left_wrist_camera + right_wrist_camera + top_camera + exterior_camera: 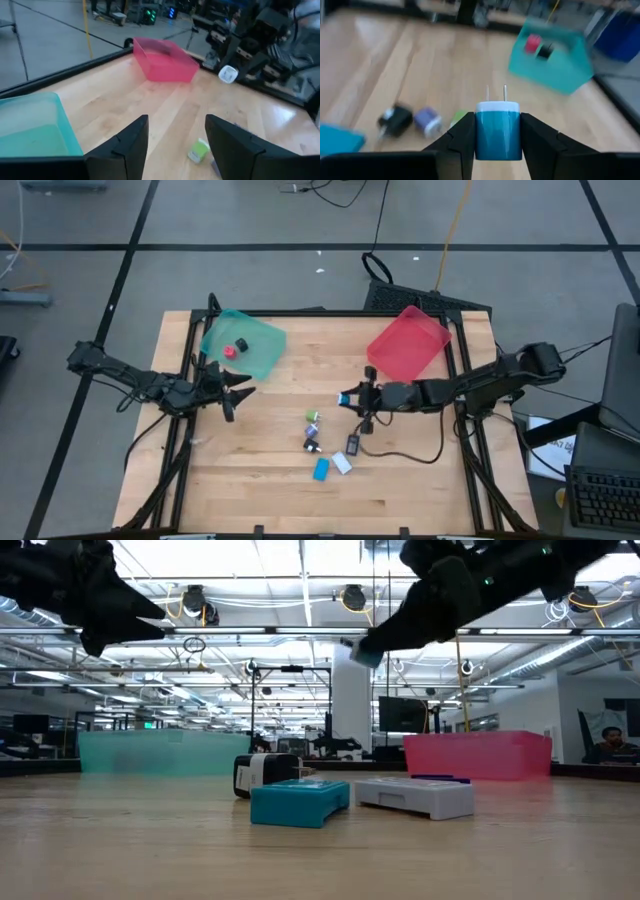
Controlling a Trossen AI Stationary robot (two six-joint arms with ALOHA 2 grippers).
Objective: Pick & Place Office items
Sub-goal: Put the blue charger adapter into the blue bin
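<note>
a blue charger block (498, 131) sits clamped in the right end effector (496, 135) above the worktop (270, 470); the left end effector (176, 145), fingers spread, hovers beside the teal tray (243, 343).

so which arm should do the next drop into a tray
Left, probably, after a handover. The right gripper is shut on the blue charger, lifted beside the red tray; the left gripper is open and empty.

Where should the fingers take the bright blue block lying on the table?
Probably from straight above, closing across its two long sides: the bright blue block lies flat with its broad face up. The white block lies close beside it, so that side looks tight.
</note>
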